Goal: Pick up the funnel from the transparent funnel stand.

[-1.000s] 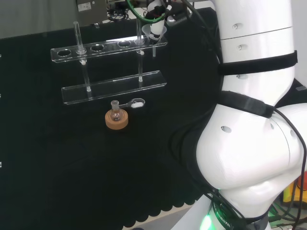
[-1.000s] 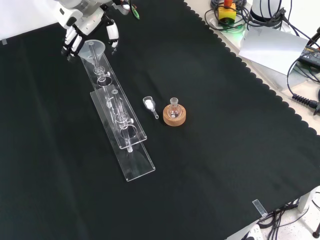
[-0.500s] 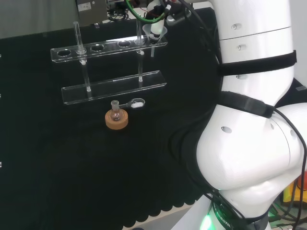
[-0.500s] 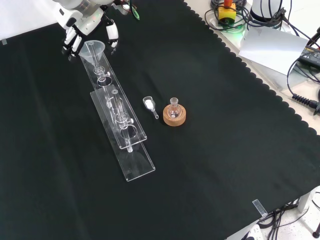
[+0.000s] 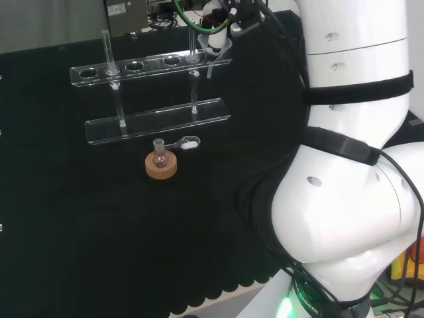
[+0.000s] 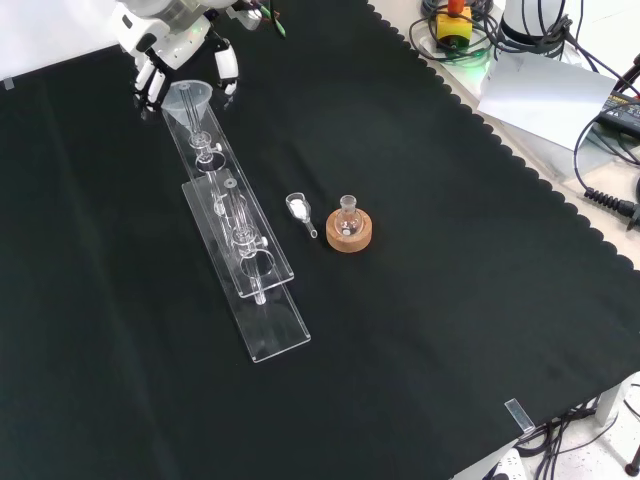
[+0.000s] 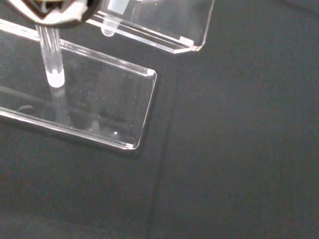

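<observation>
Front view – clear cone-shaped funnel (image 6: pixel 188 98), thin stem, hand (image 6: pixel 165 35) fingers (image 6: pixel 226 68) curled round it

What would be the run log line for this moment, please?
phase: gripping funnel | hand: fingers curled round funnel | funnel: at far end of funnel stand, stem still in hole | small flask on cork ring: untouched

open cloth (image 6: pixel 450 200) right of the stand (image 6: pixel 240 240)
</observation>
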`<action>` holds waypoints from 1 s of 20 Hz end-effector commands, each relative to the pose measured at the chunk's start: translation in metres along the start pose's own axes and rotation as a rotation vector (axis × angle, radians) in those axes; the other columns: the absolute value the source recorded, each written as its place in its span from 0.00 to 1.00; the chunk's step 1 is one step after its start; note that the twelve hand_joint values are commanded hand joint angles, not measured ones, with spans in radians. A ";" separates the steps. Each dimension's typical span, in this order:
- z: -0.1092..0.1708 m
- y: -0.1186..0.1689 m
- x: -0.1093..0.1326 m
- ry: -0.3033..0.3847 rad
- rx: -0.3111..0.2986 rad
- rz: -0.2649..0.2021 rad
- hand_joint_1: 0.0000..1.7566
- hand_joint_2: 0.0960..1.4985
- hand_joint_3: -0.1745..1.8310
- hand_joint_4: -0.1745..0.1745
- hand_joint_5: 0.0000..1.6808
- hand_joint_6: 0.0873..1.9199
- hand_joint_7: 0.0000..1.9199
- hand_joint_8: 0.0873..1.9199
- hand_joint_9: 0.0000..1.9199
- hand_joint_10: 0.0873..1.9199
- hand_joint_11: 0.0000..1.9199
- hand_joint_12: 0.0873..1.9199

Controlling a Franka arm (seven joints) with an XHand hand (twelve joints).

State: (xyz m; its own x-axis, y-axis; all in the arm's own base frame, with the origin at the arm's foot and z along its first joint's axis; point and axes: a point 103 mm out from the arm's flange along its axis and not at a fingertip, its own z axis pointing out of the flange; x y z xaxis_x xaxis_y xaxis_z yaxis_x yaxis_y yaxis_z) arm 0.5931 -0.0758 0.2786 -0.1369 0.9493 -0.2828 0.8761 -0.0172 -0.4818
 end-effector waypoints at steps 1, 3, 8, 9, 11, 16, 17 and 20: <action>-0.014 -0.008 -0.003 -0.047 -0.055 0.020 0.50 0.42 0.44 0.61 0.36 0.00 0.16 0.29 0.50 0.25 0.37 0.65; -0.023 -0.014 -0.006 -0.061 -0.054 0.015 0.51 0.42 0.44 0.61 0.37 0.00 0.16 0.29 0.50 0.24 0.37 0.65; -0.045 -0.032 -0.011 -0.111 -0.030 0.030 0.51 0.42 0.45 0.61 0.37 0.00 0.17 0.29 0.50 0.24 0.37 0.65; -0.050 -0.038 -0.012 -0.119 -0.023 0.036 0.51 0.42 0.45 0.61 0.37 0.00 0.17 0.29 0.51 0.24 0.37 0.65; -0.058 -0.049 -0.014 -0.134 -0.013 0.049 0.51 0.42 0.45 0.62 0.36 0.00 0.17 0.29 0.51 0.24 0.37 0.65; -0.064 -0.076 -0.015 -0.145 -0.019 0.076 0.51 0.41 0.45 0.61 0.34 0.00 0.18 0.29 0.52 0.24 0.36 0.65; -0.065 -0.081 -0.015 -0.147 -0.021 0.079 0.51 0.41 0.45 0.61 0.34 0.00 0.18 0.29 0.52 0.24 0.36 0.65; -0.067 -0.098 -0.012 -0.150 -0.033 0.087 0.52 0.41 0.45 0.61 0.33 0.00 0.18 0.29 0.53 0.24 0.36 0.65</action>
State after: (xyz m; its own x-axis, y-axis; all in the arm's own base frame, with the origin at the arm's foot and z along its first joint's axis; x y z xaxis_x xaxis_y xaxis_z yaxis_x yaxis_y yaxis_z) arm 0.5660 -0.0698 0.3664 -0.1380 0.8987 -0.4162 0.8958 -0.0660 -0.4396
